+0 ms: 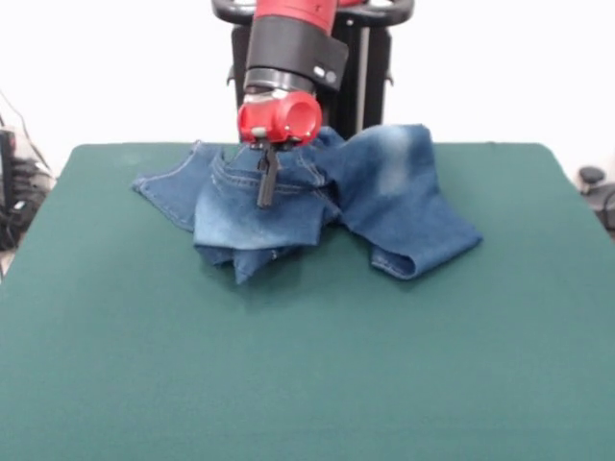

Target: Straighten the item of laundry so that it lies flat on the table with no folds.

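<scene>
The item of laundry, a small pair of blue jeans with pale faded patches, lies crumpled on the far middle of the table. One leg runs toward the right front and ends in a hem, while the left part is folded over itself in layers. My gripper hangs from the red wrist over the left folded part. Its dark fingers are closed on the jeans near the waistband, with cloth pinched between them. The pinched fabric is lifted above the table.
Dark green tabletop stretches wide in front of the jeans and to both sides. Cables and dark gear sit off the table at the left edge and right edge.
</scene>
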You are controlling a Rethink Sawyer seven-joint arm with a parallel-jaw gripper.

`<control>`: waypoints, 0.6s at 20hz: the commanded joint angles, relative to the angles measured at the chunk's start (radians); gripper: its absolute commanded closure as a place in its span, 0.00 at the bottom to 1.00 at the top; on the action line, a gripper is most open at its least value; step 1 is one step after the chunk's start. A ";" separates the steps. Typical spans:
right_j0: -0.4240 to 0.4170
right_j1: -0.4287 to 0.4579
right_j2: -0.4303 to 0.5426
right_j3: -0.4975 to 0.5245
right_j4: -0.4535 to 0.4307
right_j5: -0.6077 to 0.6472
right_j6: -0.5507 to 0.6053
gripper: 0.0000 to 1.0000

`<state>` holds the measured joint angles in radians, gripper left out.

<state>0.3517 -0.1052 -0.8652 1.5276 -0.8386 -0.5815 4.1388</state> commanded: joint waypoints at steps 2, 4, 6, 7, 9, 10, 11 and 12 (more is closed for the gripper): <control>0.007 -0.042 0.058 -0.308 -0.280 0.146 0.120 1.00; 0.016 -0.034 0.047 -0.335 -0.359 0.143 0.207 1.00; 0.028 -0.026 0.034 -0.353 -0.419 0.142 0.280 1.00; 0.033 -0.022 0.028 -0.359 -0.444 0.142 0.313 1.00; 0.040 -0.020 0.023 -0.366 -0.472 0.147 0.348 1.00; 0.048 -0.011 0.015 -0.371 -0.493 0.142 0.383 1.00; 0.049 -0.012 0.015 -0.373 -0.497 0.148 0.388 1.00; 0.054 -0.009 0.014 -0.374 -0.502 0.152 0.399 1.00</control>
<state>0.3652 -0.1400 -0.8948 1.2956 -1.2774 -0.5220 4.1516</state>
